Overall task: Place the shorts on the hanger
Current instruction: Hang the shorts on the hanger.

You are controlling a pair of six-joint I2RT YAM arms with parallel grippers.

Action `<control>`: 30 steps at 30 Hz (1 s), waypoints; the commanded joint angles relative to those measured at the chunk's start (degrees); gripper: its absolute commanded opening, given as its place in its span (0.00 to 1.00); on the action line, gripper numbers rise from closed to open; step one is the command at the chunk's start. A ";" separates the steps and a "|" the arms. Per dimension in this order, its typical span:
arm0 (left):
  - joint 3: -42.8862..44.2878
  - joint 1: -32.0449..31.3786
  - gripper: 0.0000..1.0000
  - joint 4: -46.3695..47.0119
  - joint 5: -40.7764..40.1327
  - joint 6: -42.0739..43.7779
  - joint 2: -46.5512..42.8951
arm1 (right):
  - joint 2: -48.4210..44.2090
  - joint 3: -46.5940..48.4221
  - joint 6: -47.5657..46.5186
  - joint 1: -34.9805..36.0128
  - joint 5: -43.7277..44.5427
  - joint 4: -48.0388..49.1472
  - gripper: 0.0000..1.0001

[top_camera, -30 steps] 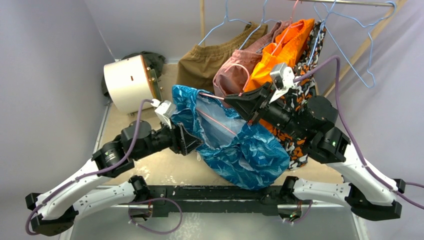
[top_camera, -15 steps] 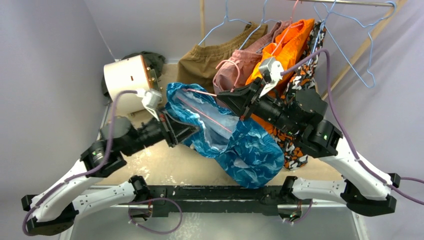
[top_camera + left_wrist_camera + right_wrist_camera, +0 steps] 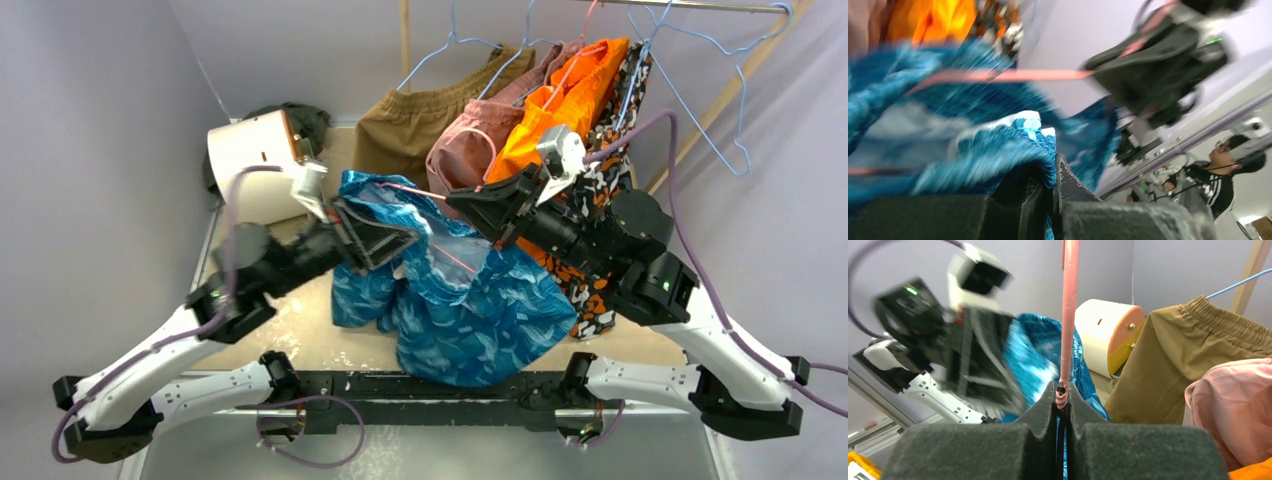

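The shiny blue-and-teal shorts [image 3: 470,310] hang in mid-air between both arms, with the thin pink-red hanger [image 3: 408,189] inside their open waist. My left gripper [image 3: 400,235] is shut on the gathered waistband of the shorts [image 3: 973,145], with fabric pinched between the jaws at the left gripper [image 3: 1054,165]. The hanger wire [image 3: 998,75] runs across above it. My right gripper [image 3: 455,205] is shut on the end of the hanger [image 3: 1068,315], which runs across from the right gripper [image 3: 1062,392] into the shorts. Behind the wire lie the shorts [image 3: 1038,355].
A white cylinder [image 3: 255,165] lies at the back left. Brown shorts [image 3: 420,125], a pink garment [image 3: 465,155], orange shorts [image 3: 565,105] and a patterned garment [image 3: 600,290] hang from light blue and pink hangers [image 3: 700,110] on the rail [image 3: 690,5] behind the right arm.
The left gripper has shut on the shorts' waistband and swung up and toward the right gripper. The shorts now hang higher and more spread. The right gripper still holds the hanger.
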 commanded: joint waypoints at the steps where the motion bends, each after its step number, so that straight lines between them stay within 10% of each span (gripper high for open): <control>1: -8.21 0.02 0.00 3.58 4.48 -6.11 5.12 | -1.65 -0.98 0.75 0.08 -2.21 4.85 0.00; 5: -9.01 0.07 0.08 1.38 6.63 -5.62 7.24 | -1.81 -0.98 0.82 0.10 -1.09 4.14 0.00; 12: -7.84 0.02 0.60 -6.72 2.95 1.45 0.31 | -5.20 -2.28 0.79 0.06 -2.61 4.39 0.00; 30: 11.97 0.02 0.72 -20.44 -3.61 29.72 -10.67 | -7.68 -2.49 -1.73 0.13 -10.12 1.81 0.00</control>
